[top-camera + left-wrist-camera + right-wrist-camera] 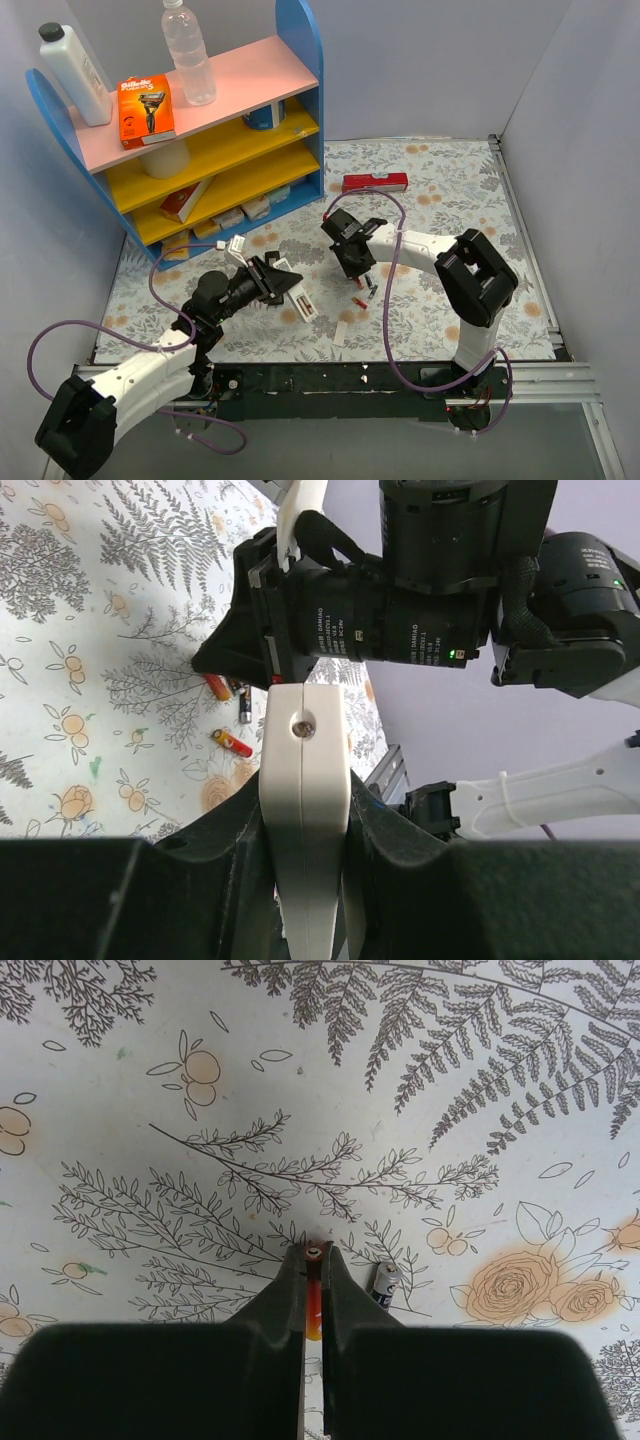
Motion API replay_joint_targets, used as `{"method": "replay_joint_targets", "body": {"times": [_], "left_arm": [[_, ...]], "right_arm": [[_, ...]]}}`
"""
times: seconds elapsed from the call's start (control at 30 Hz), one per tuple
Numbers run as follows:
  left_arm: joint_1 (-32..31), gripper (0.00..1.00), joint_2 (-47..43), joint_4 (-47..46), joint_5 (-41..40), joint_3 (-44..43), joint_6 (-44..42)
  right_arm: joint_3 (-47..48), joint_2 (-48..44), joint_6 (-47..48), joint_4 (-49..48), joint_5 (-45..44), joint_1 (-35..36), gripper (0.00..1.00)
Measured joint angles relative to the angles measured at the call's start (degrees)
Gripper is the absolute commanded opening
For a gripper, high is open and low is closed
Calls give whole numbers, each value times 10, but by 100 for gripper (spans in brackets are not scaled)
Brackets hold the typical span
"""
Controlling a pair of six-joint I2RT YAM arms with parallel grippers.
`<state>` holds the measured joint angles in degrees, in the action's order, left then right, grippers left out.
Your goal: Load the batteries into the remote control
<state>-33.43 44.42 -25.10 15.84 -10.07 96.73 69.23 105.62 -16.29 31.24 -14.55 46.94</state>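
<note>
My left gripper (272, 281) is shut on a white remote control (304, 304), held above the mat; in the left wrist view the remote (305, 780) sits squeezed between the fingers (200, 870). My right gripper (356, 268) points down at the mat and is shut on a red battery (315, 1295), whose tip shows between the fingertips. A dark battery (384, 1285) lies just right of it. The left wrist view shows a red battery (231, 743), another red one (215, 686) and a dark one (245, 709) on the mat below the right gripper (240, 650).
A small white flat piece (343, 333) lies on the mat near the front edge. A red box (375, 183) lies at the back. A blue shelf unit (200, 140) with bottles and boxes stands at the back left. Grey walls enclose the table.
</note>
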Motion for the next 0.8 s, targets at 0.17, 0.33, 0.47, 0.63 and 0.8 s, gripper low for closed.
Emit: {"method": "replay_joint_targets", "body": {"times": [0.17,0.33,0.47,0.63,0.8], "left_arm": [[0,0,17,-64,3,19,18],[0,0,47,-146,3,48,38],[0,0,85,-231,1,64,58],[0,0,146,-332,1,64,72],[0,0,212,-403,10,36,83]], "right_arm": [[-5,-27,3,-1,2,0,1],[-8,-129,9,-10,19,0,1],[-9,-244,15,-53,49,5,1],[-25,-345,12,-122,87,44,1],[-65,-381,-2,-185,107,101,1]]}}
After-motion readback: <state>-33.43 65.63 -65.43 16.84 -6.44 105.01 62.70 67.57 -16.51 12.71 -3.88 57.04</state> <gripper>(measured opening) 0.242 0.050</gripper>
